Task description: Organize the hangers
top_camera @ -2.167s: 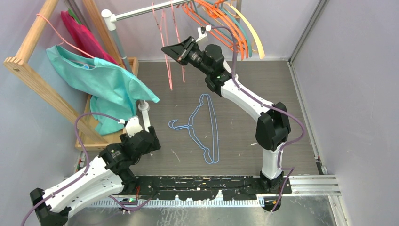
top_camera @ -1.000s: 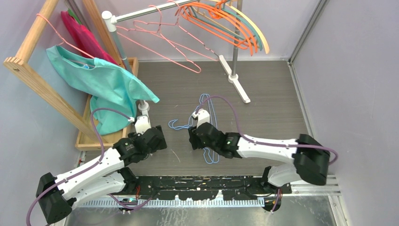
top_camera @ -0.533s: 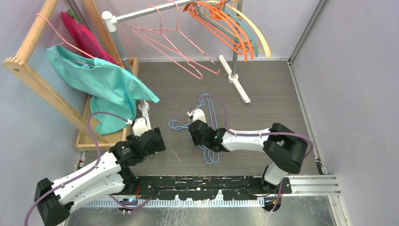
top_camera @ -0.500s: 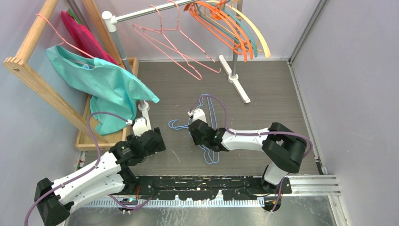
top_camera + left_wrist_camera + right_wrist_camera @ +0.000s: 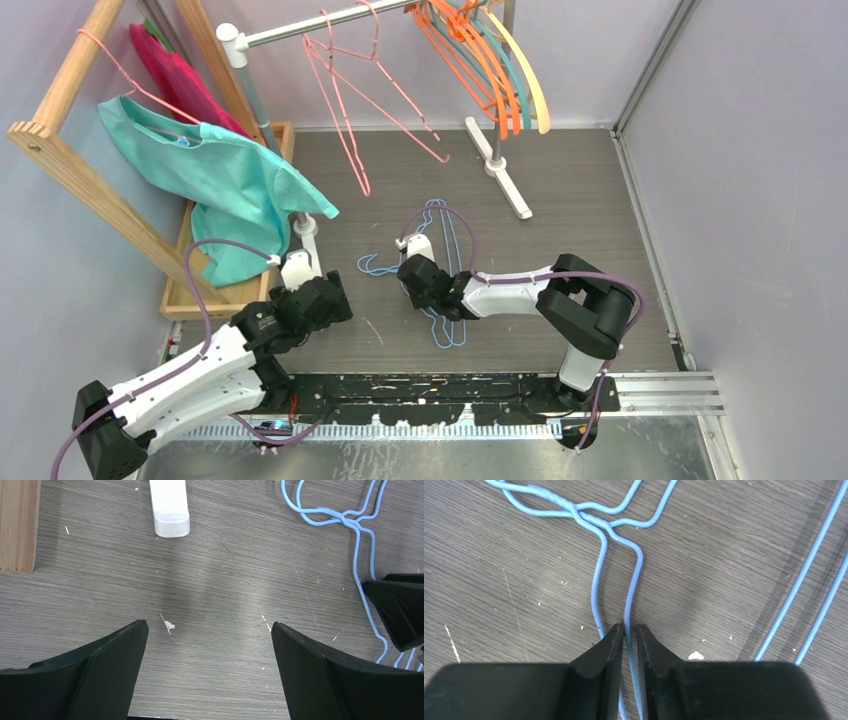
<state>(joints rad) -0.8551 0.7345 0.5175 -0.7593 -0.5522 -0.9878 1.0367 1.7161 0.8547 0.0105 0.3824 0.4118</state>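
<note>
Two light-blue wire hangers (image 5: 447, 255) lie overlapping on the grey table. My right gripper (image 5: 410, 283) (image 5: 631, 628) is low over them near their twisted necks. Its jaws stand narrowly apart around one blue wire (image 5: 639, 565), which touches the left finger with a sliver of gap on the right. A second blue wire (image 5: 596, 587) runs just outside the left finger. My left gripper (image 5: 332, 300) (image 5: 210, 630) hovers wide open over bare table to the left, holding nothing. Pink wire hangers (image 5: 345, 100) and orange, teal and cream hangers (image 5: 495, 60) hang on the rail (image 5: 300, 28).
The rail's white foot (image 5: 500, 170) crosses the table at the back right; another foot (image 5: 170, 507) lies ahead of my left gripper. A teal shirt (image 5: 220, 170) hangs on the wooden frame (image 5: 80, 170) at the left. Pale walls close in on both sides.
My right gripper's jaws have come down around the blue wire and its arm has folded in closer. The hangers on the rail have swung. The left arm has held still.
</note>
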